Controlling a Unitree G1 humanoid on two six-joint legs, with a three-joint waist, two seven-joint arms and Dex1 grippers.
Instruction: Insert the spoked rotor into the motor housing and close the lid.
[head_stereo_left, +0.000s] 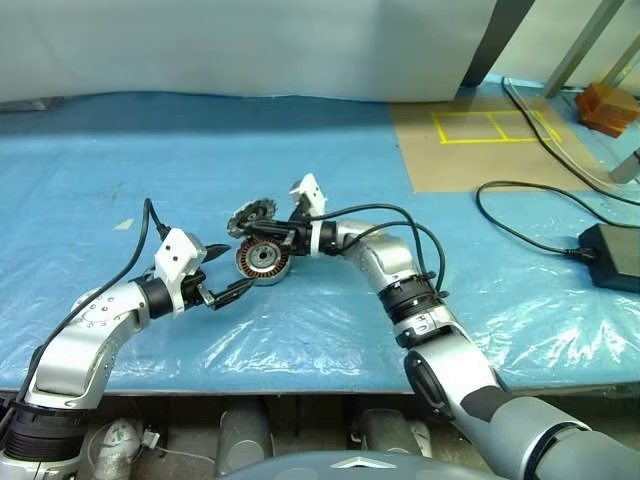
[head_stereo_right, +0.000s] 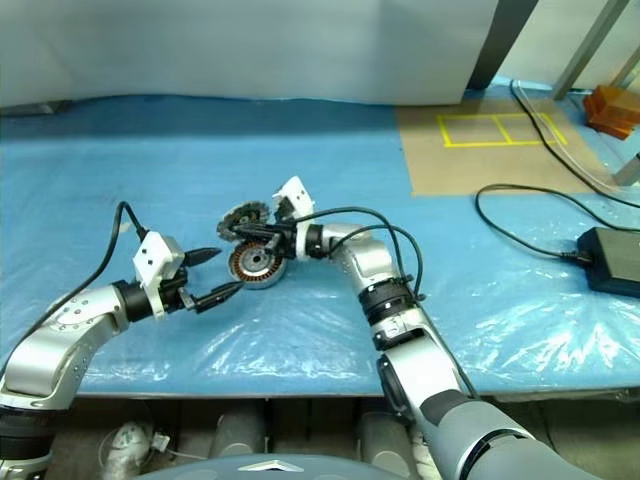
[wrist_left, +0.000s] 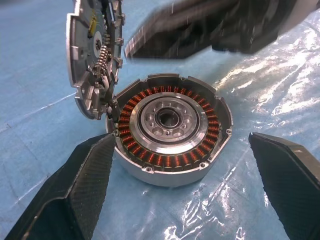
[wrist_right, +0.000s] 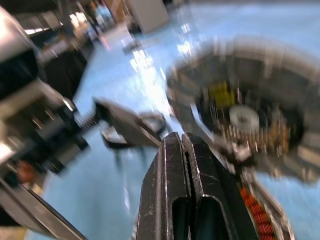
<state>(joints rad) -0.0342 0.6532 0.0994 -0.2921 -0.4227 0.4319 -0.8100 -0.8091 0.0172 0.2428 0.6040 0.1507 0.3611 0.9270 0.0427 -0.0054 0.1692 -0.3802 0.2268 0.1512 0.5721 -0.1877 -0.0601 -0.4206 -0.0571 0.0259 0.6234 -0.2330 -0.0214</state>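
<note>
A: Where's the motor housing (wrist_left: 170, 135) rn?

B: On the bench (head_stereo_left: 300, 150), sitting btwn the left gripper (head_stereo_left: 232, 270) jaws. They're spread wide, holding nothing, one finger (wrist_left: 75, 185) just beside the housing wall, the other well apart. Lid (wrist_left: 92, 55) stands up open off the rim, on the side away from the left jaws.

A: Right gripper (wrist_right: 184, 150)?

B: Jaws pressed together, nothing btwn them. Tips reach in over the housing, near the raised lid; can't tell if touching.

A: Rotor in?

B: Silver hub w/ holes inside the copper ring. Looks seated, prob, not sure.

A: Handling?

B: Metal can: stiff, likely heavy for its size, smooth wall, could slide on the plastic sheet. Brace the outer wall, keep off the windings, those look fragile. Lid's thin, w/ a circuit board on the inside; push its face gently.
</note>
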